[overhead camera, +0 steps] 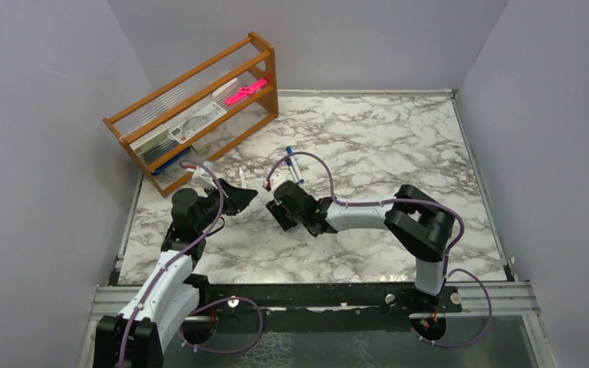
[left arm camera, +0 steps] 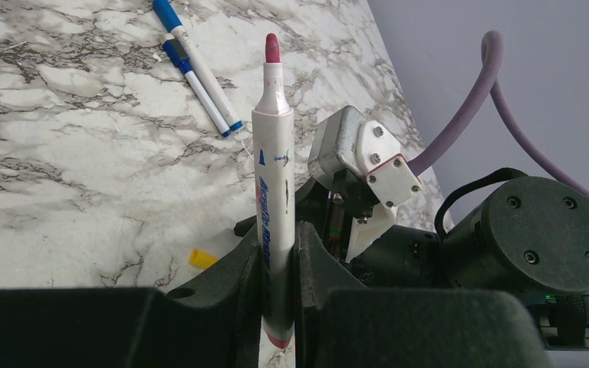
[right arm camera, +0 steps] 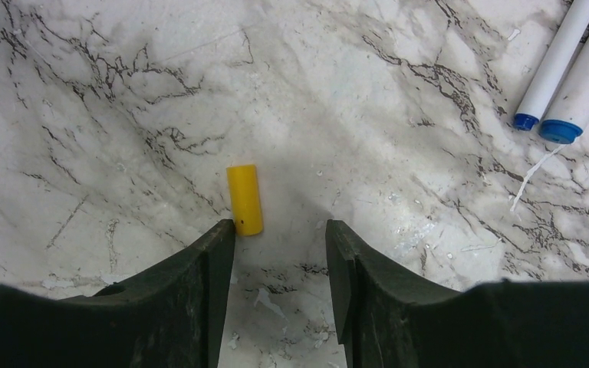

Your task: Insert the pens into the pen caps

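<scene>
My left gripper (left arm camera: pixel 278 238) is shut on a white pen (left arm camera: pixel 272 153) with a red tip, held level above the marble table; it is at the centre left in the top view (overhead camera: pixel 244 193). A yellow cap (right arm camera: pixel 245 199) lies on the table just ahead of my right gripper's left fingertip (right arm camera: pixel 218 238). It also shows in the left wrist view (left arm camera: pixel 203 258). My right gripper (right arm camera: pixel 280 230) is open and empty, low over the table, facing the left one (overhead camera: pixel 274 201). Two white pens with blue ends (overhead camera: pixel 294 167) lie side by side beyond it (right arm camera: pixel 575 69) (left arm camera: pixel 199 73).
A wooden rack (overhead camera: pixel 199 107) with papers and a flat pink object (overhead camera: pixel 245 90) stands at the back left. Grey walls enclose the marble table (overhead camera: pixel 383 138) on three sides. The right arm's wrist (left arm camera: pixel 368 169) is close beside the held pen.
</scene>
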